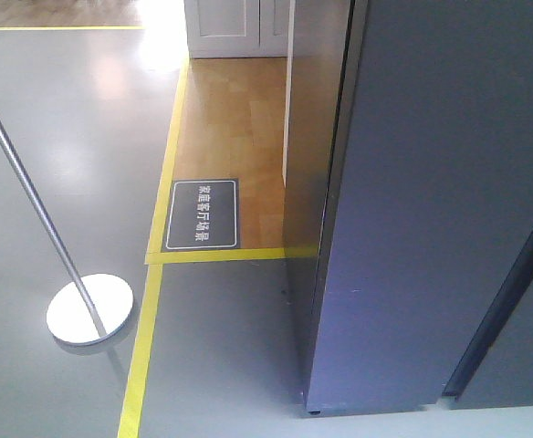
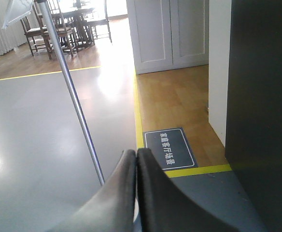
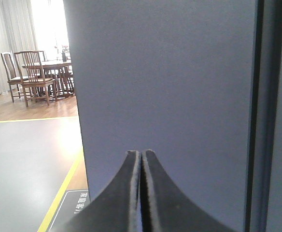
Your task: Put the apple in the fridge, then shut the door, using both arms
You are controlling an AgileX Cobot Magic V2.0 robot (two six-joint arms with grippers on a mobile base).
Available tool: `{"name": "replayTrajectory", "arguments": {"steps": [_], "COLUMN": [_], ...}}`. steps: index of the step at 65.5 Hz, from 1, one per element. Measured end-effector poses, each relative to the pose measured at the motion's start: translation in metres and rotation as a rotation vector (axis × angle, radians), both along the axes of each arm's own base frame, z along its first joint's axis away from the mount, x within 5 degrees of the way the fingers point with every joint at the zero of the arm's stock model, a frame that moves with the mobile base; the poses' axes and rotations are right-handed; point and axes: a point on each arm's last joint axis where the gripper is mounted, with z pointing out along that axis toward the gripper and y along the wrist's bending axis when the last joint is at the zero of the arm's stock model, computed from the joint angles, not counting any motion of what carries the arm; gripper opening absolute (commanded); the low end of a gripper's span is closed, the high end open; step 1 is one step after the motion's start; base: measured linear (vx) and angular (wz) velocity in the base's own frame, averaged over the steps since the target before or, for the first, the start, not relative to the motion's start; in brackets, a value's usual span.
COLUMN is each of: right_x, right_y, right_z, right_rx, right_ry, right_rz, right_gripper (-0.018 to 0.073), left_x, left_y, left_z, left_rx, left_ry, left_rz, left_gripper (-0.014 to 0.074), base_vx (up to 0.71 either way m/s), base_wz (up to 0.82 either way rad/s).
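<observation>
The fridge (image 1: 412, 210) fills the right of the front view as a tall dark grey slab, and its door (image 3: 170, 87) shows only its grey outer face, shut against a black seam at the right. My right gripper (image 3: 142, 152) is shut and empty, pointing at that grey face. My left gripper (image 2: 136, 152) is shut and empty too, aimed over the floor left of the fridge side (image 2: 264, 96). The apple is out of view. Neither gripper appears in the front view.
A metal pole (image 1: 29, 192) on a round silver base (image 1: 89, 310) stands at the left. Yellow floor tape (image 1: 143, 351) borders a wood-floor strip with a dark sign mat (image 1: 202, 213). White cabinet doors (image 2: 170, 31) and a dining table with chairs (image 2: 68, 21) lie further back.
</observation>
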Motion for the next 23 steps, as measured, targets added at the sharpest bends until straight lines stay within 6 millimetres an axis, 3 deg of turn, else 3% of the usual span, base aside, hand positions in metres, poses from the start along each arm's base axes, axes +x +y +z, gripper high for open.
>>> {"name": "replayTrajectory", "arguments": {"steps": [23], "right_x": [0.0000], "right_y": [0.0000], "right_z": [0.0000], "right_rx": [0.001], "right_ry": [0.000], "right_rz": [0.000], "right_gripper": [-0.0003], "left_x": [0.0000], "left_y": [0.0000], "left_z": [0.0000], "left_rx": [0.000], "left_ry": [0.000], "left_rz": [0.000], "left_gripper": [-0.0006], "base_vx": [0.00], "base_wz": [0.00]}}
